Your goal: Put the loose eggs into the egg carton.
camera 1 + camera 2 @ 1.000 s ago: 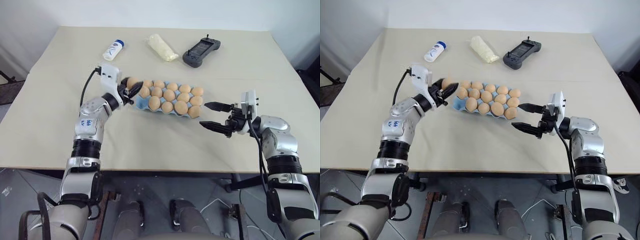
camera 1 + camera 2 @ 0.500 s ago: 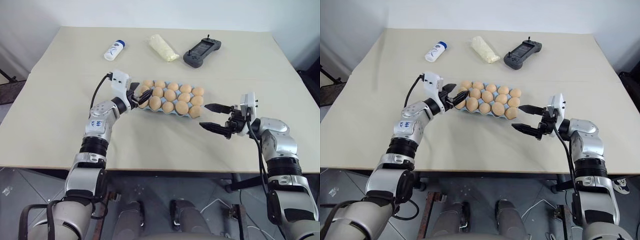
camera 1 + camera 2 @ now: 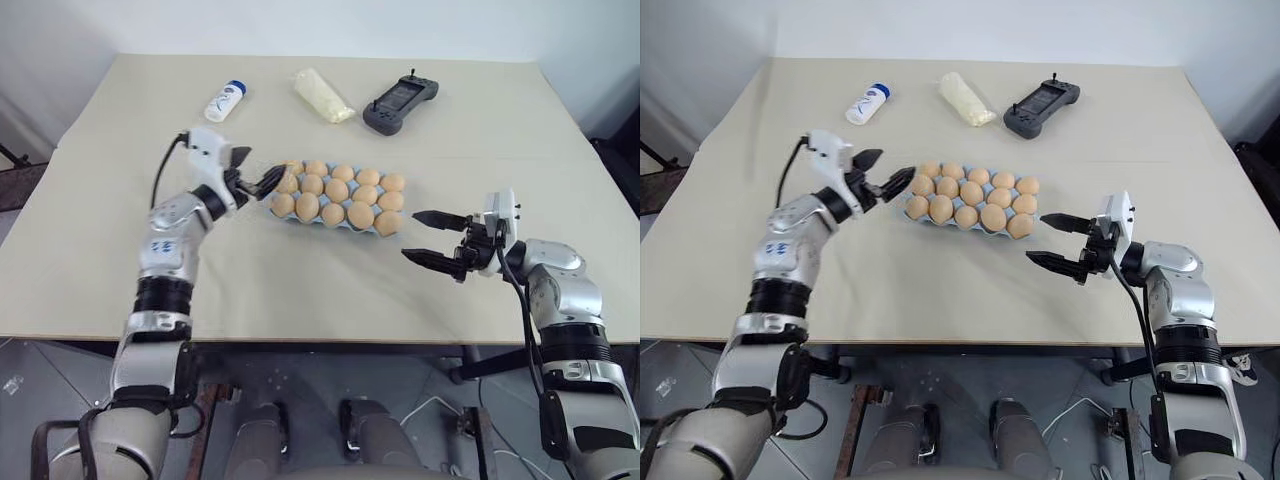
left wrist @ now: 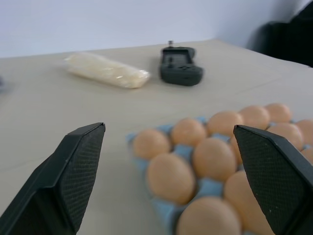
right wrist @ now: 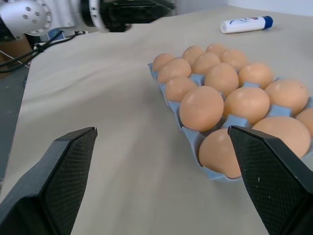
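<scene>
The light blue egg carton (image 3: 274, 209) lies mid-table, its cups filled with several tan eggs (image 3: 337, 190); every egg I see sits in a cup. My left gripper (image 3: 256, 170) hovers just off the carton's left end, open and empty, pointing at the nearest eggs (image 4: 164, 176). My right gripper (image 3: 410, 234) hangs open and empty a short way off the carton's right end, a little nearer the table's front edge. In the right wrist view the carton's rim (image 5: 195, 139) lies between its spread fingers.
Along the back of the table lie a white bottle (image 3: 227, 100), a pale yellow bag (image 3: 322, 96) and a dark grey controller (image 3: 400, 102). Bare tabletop stretches in front of the carton to the near edge.
My left gripper, shut on an egg at the carton's left end, opened, left the egg in the carton and drew back to the left. The right gripper stayed put.
</scene>
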`<state>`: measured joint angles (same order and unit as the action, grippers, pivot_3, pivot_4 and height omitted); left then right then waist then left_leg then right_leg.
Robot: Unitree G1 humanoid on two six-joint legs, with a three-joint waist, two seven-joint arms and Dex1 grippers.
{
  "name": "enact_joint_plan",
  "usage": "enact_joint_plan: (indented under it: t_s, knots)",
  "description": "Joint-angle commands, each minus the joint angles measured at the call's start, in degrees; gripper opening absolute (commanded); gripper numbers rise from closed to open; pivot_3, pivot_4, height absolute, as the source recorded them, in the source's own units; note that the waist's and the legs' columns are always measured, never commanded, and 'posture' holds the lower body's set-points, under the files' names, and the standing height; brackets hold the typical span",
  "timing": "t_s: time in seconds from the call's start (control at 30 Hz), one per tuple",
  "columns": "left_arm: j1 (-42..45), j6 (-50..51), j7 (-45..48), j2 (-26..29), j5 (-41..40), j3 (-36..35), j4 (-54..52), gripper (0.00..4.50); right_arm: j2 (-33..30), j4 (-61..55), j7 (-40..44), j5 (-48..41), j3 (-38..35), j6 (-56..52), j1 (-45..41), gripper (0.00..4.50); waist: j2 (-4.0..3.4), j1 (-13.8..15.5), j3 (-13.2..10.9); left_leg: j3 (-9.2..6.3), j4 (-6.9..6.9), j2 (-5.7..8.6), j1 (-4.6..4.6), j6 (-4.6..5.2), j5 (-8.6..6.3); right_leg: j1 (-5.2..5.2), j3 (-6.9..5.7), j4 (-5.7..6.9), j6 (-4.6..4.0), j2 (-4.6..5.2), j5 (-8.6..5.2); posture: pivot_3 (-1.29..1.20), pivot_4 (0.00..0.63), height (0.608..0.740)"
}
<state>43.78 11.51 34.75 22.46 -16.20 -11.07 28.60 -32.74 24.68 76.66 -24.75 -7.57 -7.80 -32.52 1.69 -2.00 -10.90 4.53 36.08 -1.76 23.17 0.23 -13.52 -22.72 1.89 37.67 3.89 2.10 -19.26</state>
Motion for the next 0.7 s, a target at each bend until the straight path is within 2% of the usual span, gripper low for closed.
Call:
enact_joint_plan:
  t_s: [0.03, 0.17, 0.33, 0.7]
  knots:
    - [-6.0, 3.0, 7.5, 4.2, -5.2, -2.2, -8.2, 4.47, -0.7, 0.2, 0.2, -0.8, -1.1, 1.1, -1.9, 4.50, 0.00, 0.0, 0.0, 0.01, 0.00, 0.00, 0.01, 0.00, 0.00, 0.00, 0.03, -0.01, 0.00, 0.01, 0.00, 0.00, 0.150, 0.740]
    - [-12.5, 4.1, 12.5, 9.3, -6.2, -3.0, -10.7, 4.47, -0.7, 2.7, 1.0, 0.1, -0.3, 2.4, -3.5, 4.50, 0.00, 0.1, 0.0, -0.01, 0.02, 0.03, 0.00, 0.01, 0.00, 0.01, -0.01, -0.01, -0.02, 0.09, -0.01, 0.00, 0.150, 0.740]
    - [-17.7, 2.2, 15.6, 12.9, -6.3, -3.7, -12.7, 4.47, -0.6, 6.2, 2.4, 1.5, 0.7, 4.2, -5.0, 4.50, 0.00, 0.3, 0.0, -0.06, -0.03, 0.08, 0.01, -0.14, -0.09, 0.03, -0.09, -0.07, -0.08, 0.27, -0.04, 0.00, 0.150, 0.740]
    - [-19.2, -1.9, 12.5, 11.6, -7.2, -5.5, -15.4, 4.47, 0.4, 10.1, 3.3, 2.2, 0.6, 6.2, -7.4, 4.50, 0.00, 0.1, 0.0, -0.06, -0.29, 0.10, 0.02, 0.01, -0.03, 0.01, -0.14, -0.27, -0.11, 0.30, -0.06, 0.00, 0.150, 0.740]
